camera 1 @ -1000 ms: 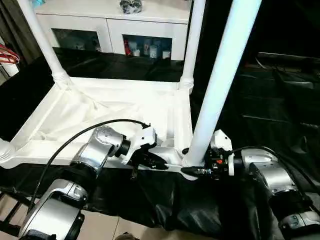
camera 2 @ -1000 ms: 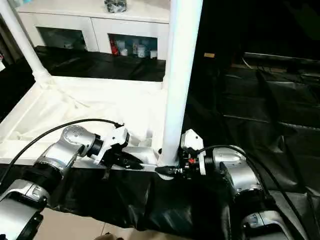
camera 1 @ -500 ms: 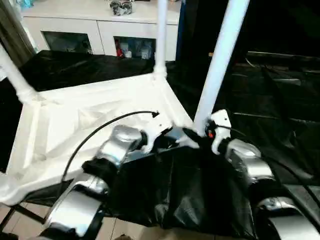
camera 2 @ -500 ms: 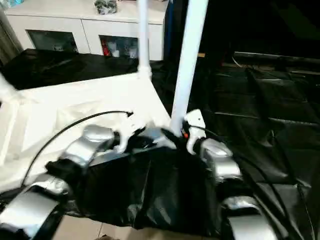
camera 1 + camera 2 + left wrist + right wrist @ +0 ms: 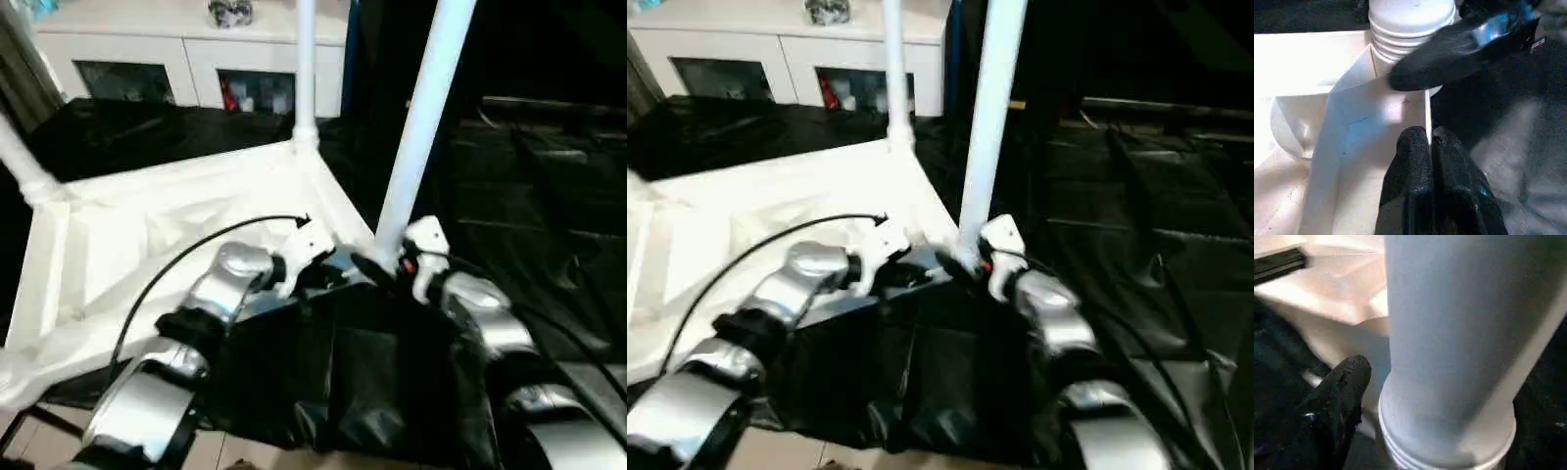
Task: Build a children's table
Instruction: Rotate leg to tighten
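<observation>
Left hand point(image 5: 1431, 147) clenched on white plastic tabletop rim point(image 5: 1426, 110), centre frame; right hand point(image 5: 377, 266) state unclear beside white tubular leg point(image 5: 416, 127). Leg seating; next: check seating.

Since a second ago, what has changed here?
The tabletop has swung round, its near-right corner pushed away from the robot. The left gripper stays pinched on the tabletop's rim; the right gripper remains at the base of the near leg. The legs still stand upright.
</observation>
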